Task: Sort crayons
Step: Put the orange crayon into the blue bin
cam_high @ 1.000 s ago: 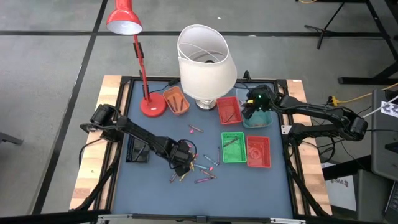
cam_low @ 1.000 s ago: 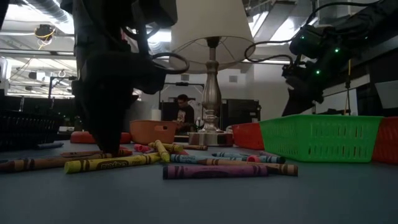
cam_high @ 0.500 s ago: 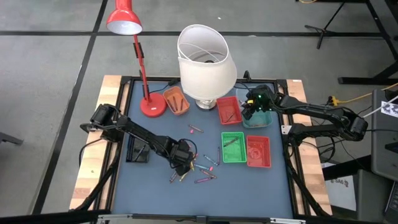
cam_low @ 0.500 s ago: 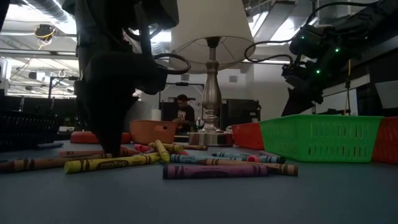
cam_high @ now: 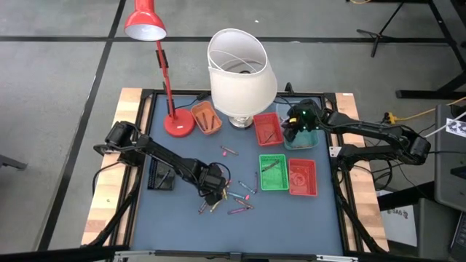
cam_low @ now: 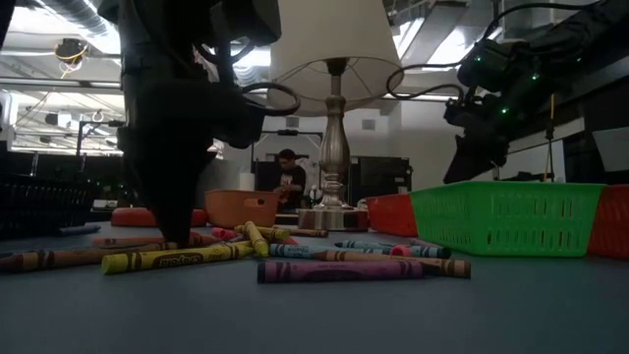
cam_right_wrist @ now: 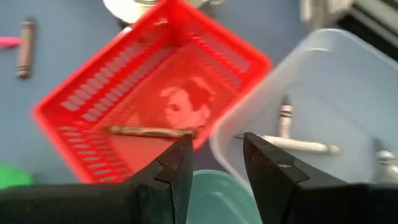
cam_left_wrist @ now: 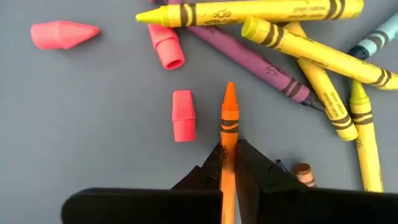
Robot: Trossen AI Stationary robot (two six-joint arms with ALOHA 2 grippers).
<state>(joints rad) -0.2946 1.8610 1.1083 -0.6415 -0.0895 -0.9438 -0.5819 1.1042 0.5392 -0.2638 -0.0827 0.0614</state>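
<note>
Down among the crayons, left hand [cam_left_wrist: 228, 163] pinches an orange crayon [cam_left_wrist: 229, 124]; right hand [cam_right_wrist: 214, 163] gapes, empty.

grey floor [cam_high: 58, 80] crossed by dark lines; ceiling ducts [cam_low: 59, 15] and bright windows behind.

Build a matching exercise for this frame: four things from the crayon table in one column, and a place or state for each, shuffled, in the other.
Things:
1. thin orange crayon
2. left gripper
3. right gripper
4. green plastic mesh tray

Places or states:
A. open, hovering above the red mesh tray and the clear tub
B. pinched between two dark fingers, tip pointing forward
C. on the mat beside a red tray
D. shut, down at the mat among the loose crayons

Pairs: 1-B, 2-D, 3-A, 4-C
</note>
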